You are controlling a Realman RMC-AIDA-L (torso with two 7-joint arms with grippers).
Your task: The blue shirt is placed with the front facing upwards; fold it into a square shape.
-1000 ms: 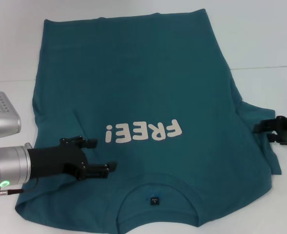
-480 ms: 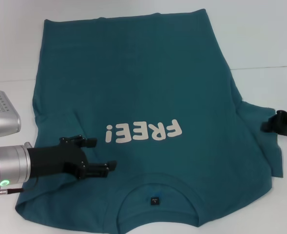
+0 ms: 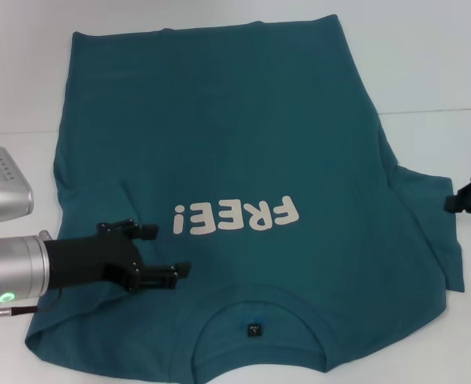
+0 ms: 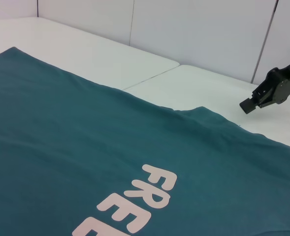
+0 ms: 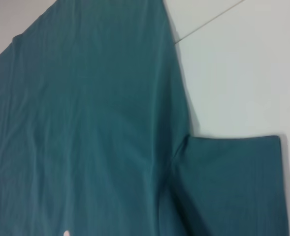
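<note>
One shirt lay flat on the white table, front up, filling most of the head view. Its collar sat at the lower centre, with one small dark label inside it. The cream "FREE!" lettering read upside down at mid-frame. The hem ran along the upper edge. One sleeve spread out at the right. The left sleeve was folded in over the body.

One table seam ran across the upper right. In the left wrist view, wall panels stood behind the table.

Left gripper was at lower left of the head view, over the shirt's shoulder area beside the lettering. Its two fingers stood apart with nothing between them, and arm and gripper covered part of the cloth there.

Right gripper showed only partly at the right edge, just beyond the sleeve; its fingers were together. Nothing else lay on the shirt.
</note>
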